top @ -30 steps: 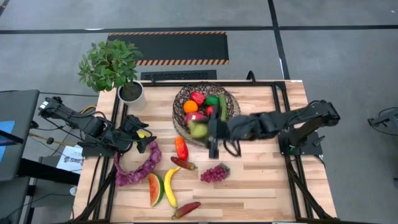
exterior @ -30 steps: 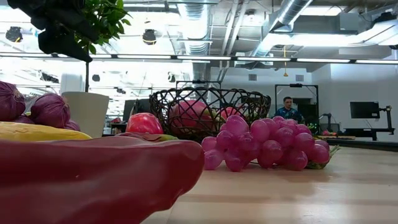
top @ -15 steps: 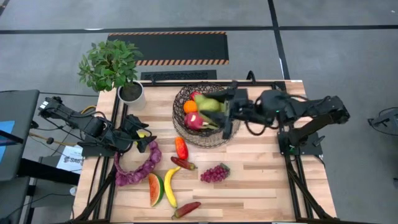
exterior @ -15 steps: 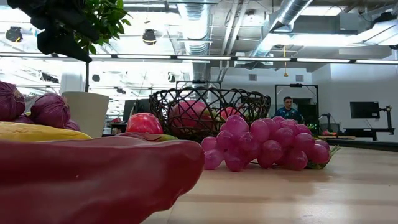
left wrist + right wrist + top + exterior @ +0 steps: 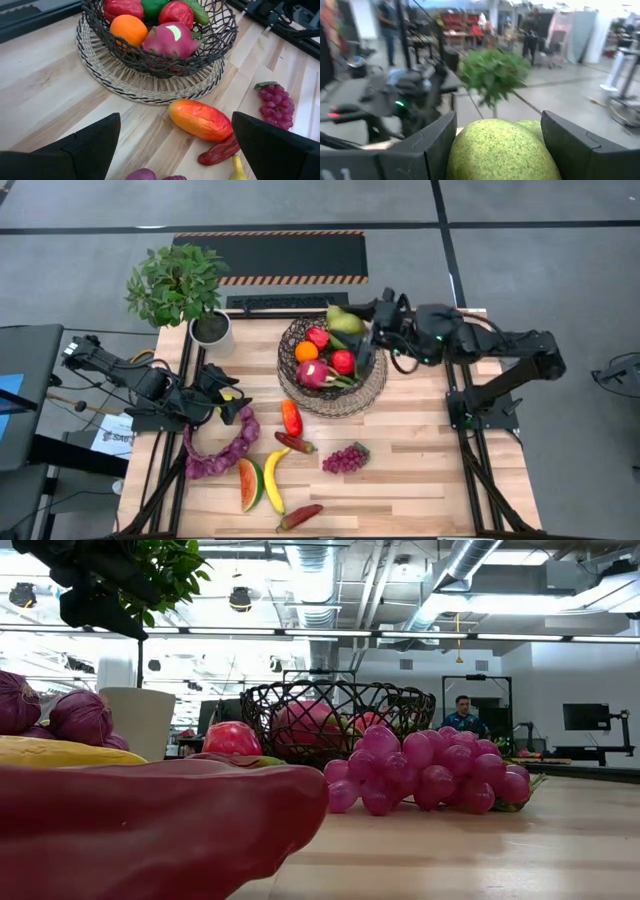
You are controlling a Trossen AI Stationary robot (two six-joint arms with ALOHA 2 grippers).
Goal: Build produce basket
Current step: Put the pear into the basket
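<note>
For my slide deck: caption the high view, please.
Right claw holds a green pear above the basket's far rim.

Dark wire basket (image 5: 330, 380) w/ tan base; speckled yellow-green fruit (image 5: 497, 150), maybe pear; purple grapes (image 5: 344, 458).

One basket (image 5: 332, 385), one potted plant (image 5: 180, 288), one grape bunch (image 5: 344, 458), one banana (image 5: 271, 479), one watermelon slice (image 5: 249, 484), one purple string (image 5: 222, 448), two arms
</note>
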